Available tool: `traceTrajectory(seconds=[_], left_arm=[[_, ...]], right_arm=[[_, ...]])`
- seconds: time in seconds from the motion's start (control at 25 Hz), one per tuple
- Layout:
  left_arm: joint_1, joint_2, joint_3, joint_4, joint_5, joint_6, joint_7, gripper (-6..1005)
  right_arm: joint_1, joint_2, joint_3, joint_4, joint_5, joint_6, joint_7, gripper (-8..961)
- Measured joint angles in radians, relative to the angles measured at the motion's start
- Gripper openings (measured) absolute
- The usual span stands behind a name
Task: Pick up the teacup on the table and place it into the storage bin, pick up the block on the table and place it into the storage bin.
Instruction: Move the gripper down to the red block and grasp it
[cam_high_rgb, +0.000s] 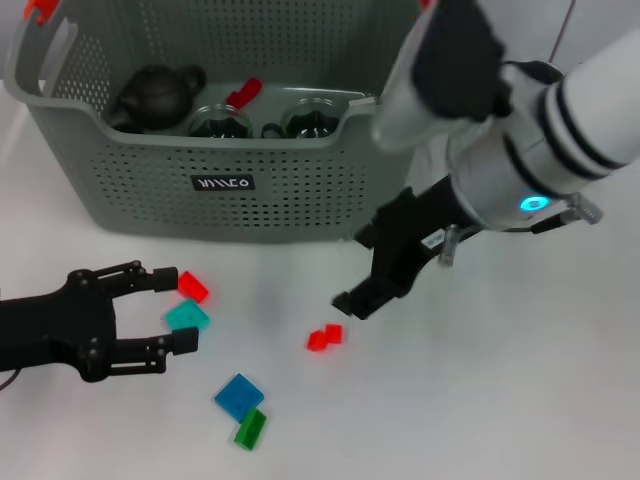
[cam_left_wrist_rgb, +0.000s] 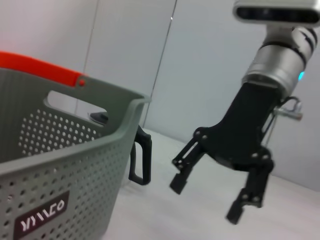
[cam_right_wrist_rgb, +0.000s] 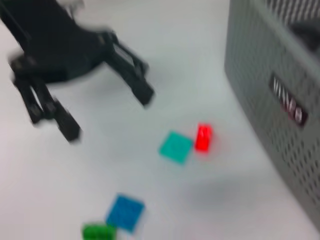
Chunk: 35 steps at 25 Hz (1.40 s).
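Two open pincers, left pincer (cam_high_rgb: 172, 310) above teal block (cam_high_rgb: 187, 317), right pincer (cam_high_rgb: 368, 272) above table

Clearance and obstructions, table before storage bin (cam_high_rgb: 150, 195)

Open table between left gripper (cam_high_rgb: 172, 312), jaws spread above teal block (cam_high_rgb: 187, 317), and right gripper (cam_high_rgb: 365, 270), likewise spread. Scattered across that gap: red block (cam_high_rgb: 192, 287), small red block (cam_high_rgb: 324, 337), blue block (cam_high_rgb: 239, 396), green block (cam_high_rgb: 250, 429). Bin interior crowded: dark teapot (cam_high_rgb: 155, 95), two glass teacups (cam_high_rgb: 220, 122).

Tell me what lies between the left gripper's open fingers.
Nothing; a teal block lies on the table below the open fingers of the left gripper; a red block sits just beyond it.
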Motion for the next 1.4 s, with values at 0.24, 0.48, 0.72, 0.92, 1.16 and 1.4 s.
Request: traceTrajectory(seconds=[0.24,0.48,0.72,0.92,1.16,1.4], left_arm=[[-0.002,-0.003,-0.005,0.007,0.016,-0.004,0.003,854],[-0.002,-0.015,-0.007,0.007,0.017,-0.005,0.003,855],[-0.002,-0.022,-0.008,0.007,0.017,-0.005,0.003,855],[-0.002,-0.026,-0.007,0.008,0.017,-0.009,0.005,855],[-0.002,-0.027,-0.007,0.008,0.017,-0.010,0.006,854],[-0.002,-0.026,-0.008,0.008,0.017,-0.010,0.006,854]], right_arm=[[0.098,0.003,-0.108,0.140,-0.089,0.053,0.025,914],[0.152,0.006,-0.226,0.230,-0.088,0.106,0.038,909],[0.181,0.009,-0.287,0.291,-0.083,0.148,0.060,842],[0.195,0.012,-0.356,0.330,-0.063,0.232,0.079,659],[0.212,0.013,-0.385,0.365,-0.026,0.283,0.079,639],[0.235,0.012,-0.392,0.405,-0.019,0.296,0.080,639]])
